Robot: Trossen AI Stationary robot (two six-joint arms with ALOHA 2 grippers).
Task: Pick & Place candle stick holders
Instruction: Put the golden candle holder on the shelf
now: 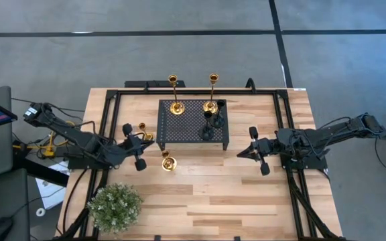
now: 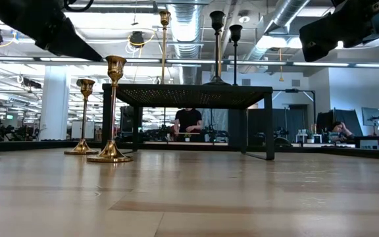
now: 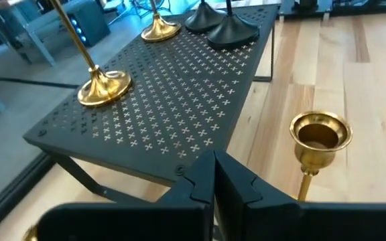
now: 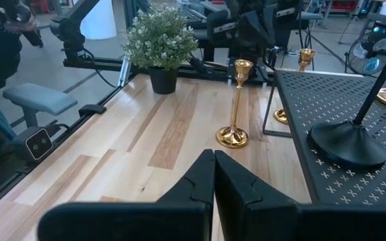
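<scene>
Potted plant (image 4: 159,41) (unseen from low view) at table's front left

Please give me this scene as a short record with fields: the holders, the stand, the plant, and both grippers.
on stand: two gold candle stick holders and two black candle stick holders, on the black perforated stand
on table: two gold holders standing left of the stand
plant: green potted plant at the table's front left
left gripper: shut, empty, beside the stand's left edge
right gripper: shut, empty, right of the stand
</scene>
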